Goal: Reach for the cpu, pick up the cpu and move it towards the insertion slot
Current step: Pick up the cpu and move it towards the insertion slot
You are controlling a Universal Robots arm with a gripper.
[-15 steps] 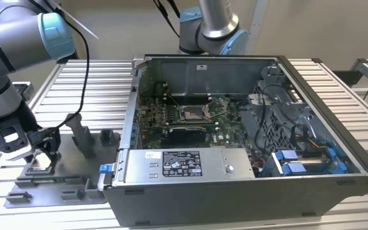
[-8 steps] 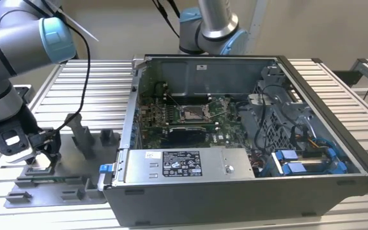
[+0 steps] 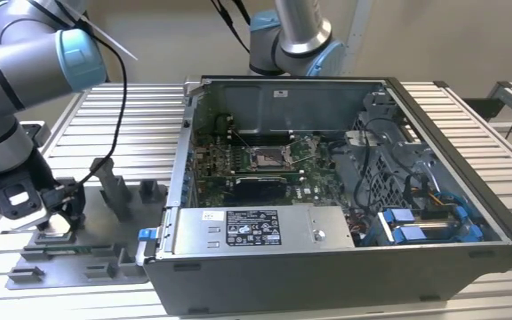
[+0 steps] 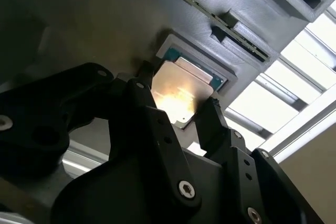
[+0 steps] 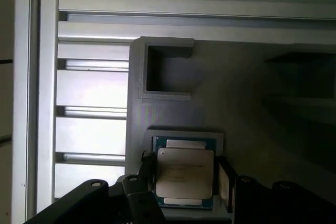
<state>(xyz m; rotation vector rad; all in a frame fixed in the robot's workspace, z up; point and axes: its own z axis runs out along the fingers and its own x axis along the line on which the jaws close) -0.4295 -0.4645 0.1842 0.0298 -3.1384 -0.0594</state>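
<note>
Reach judged done: gripper (image 3: 50, 217) is placed over the grey fixture (image 3: 105, 250), exterior view's lower left | jaws spread astride the cpu (image 5: 185, 171), grip not yet seen | cpu seated in fixture recess | insertion slot (image 3: 268, 157) mid-frame, well apart: lift and transfer outstanding

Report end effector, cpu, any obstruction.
End effector down at cpu, grip unconfirmed. Cpu flat in grey fixture pocket. Nothing over insertion slot.
</note>
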